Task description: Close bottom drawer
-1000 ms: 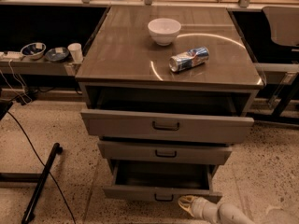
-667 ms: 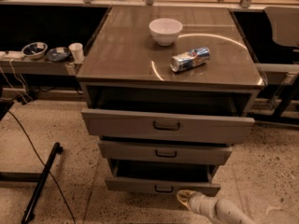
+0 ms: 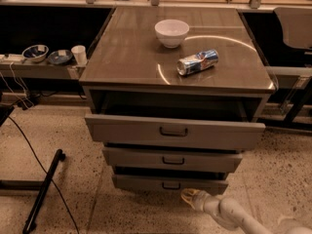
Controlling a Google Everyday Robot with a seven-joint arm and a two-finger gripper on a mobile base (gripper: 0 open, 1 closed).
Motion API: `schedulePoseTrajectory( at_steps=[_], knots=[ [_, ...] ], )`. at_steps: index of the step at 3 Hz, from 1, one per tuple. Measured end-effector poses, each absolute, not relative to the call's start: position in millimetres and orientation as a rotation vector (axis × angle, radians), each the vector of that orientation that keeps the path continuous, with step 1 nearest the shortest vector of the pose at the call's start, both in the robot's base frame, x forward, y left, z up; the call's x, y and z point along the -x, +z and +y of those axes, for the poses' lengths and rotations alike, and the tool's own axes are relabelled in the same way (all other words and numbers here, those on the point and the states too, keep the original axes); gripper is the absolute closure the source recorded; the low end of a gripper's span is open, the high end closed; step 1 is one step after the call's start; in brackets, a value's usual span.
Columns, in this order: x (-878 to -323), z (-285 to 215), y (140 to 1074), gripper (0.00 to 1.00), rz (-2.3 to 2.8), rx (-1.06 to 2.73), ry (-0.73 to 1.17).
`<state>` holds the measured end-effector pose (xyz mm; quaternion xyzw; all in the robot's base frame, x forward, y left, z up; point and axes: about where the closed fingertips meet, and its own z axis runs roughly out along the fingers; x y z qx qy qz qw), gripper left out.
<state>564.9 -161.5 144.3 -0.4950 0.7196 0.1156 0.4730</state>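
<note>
Low before the bottom drawer (image 3: pixel 146 183) | pincer (image 3: pixel 190 196) near its front, arm slanting from lower right | pincer state: shut

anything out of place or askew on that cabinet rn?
The drink can lies on its side on the cabinet top, beside the white bowl. All three drawers stand ajar: the top drawer furthest out, the middle drawer less, the bottom drawer only slightly. The gripper is low by the bottom drawer's front.
</note>
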Motion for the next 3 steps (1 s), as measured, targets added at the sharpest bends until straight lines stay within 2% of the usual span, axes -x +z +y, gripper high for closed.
schedulePoseTrajectory(
  at_steps=[2,3],
  knots=[
    [-618,-169,140,1.00,1.739,1.220,0.240],
    [-616,-168,140,1.00,1.739,1.220,0.241]
  ],
)
